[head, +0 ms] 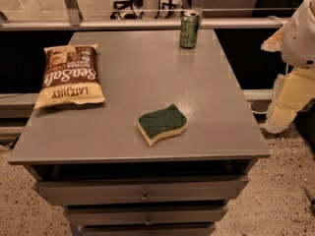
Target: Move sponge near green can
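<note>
The sponge point(162, 124), with a dark green top on a pale yellow base, lies flat near the front of the grey table point(147, 68), a little right of centre. The green can point(189, 29) stands upright at the table's far edge, right of centre, well apart from the sponge. My arm point(300, 33) is at the right edge of the view, beyond the table's right side. The gripper point(283, 114) hangs there below the arm, off the table, to the right of the sponge and touching nothing.
A brown and cream chip bag point(70, 75) lies flat on the table's left side. Drawers point(142, 191) sit under the tabletop at the front. A rail point(147, 23) runs behind the table. Speckled floor point(280, 195) lies around it.
</note>
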Robot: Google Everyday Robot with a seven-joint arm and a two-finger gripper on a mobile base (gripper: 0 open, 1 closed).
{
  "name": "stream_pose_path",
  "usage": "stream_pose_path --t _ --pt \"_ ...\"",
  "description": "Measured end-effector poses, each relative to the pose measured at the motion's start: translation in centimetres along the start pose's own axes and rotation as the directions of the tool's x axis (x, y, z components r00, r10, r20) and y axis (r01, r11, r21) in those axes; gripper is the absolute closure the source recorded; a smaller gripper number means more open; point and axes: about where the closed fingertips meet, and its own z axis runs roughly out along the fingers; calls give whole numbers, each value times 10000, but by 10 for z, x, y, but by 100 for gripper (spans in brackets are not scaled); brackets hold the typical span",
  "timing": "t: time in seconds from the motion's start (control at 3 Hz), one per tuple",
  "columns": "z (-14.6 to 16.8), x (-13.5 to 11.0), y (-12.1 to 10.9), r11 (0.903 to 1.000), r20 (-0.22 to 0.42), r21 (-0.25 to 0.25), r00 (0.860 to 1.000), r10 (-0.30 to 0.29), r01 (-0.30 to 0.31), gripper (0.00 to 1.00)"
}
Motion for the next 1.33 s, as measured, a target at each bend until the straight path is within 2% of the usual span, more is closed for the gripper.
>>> stream_pose_path --t 0.33,0.67,1.0,1.33 --pt "0 0 0 10000 2 1 10000 0 0 0" --pt "26 -17 -4 9995 949 -306 9955 -12 41 0" --pt "65 -47 -7 9960 2386 -835 9710 -118 326 0" --pt "94 -80 -3 9908 3532 -1054 9346 -423 847 0"
